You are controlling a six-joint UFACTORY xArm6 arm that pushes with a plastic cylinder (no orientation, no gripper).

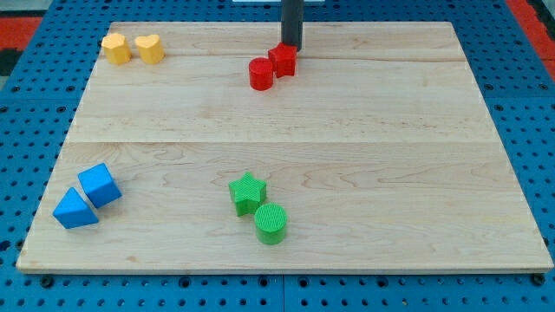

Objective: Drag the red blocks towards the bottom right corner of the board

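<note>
Two red blocks sit together near the view's top centre: a red cylinder (pixel 261 74) and a red block of angular shape (pixel 283 60) touching it on its upper right. My tip (pixel 290 45) stands just above the angular red block, touching or nearly touching its top edge. The rod rises out of the view's top. The bottom right corner of the wooden board (pixel 520 251) is far from both red blocks.
Two yellow blocks (pixel 116 48) (pixel 149 48) lie at the top left. A blue cube (pixel 100 185) and a blue wedge (pixel 75 210) lie at the bottom left. A green star (pixel 248 192) and a green cylinder (pixel 270 224) lie at bottom centre.
</note>
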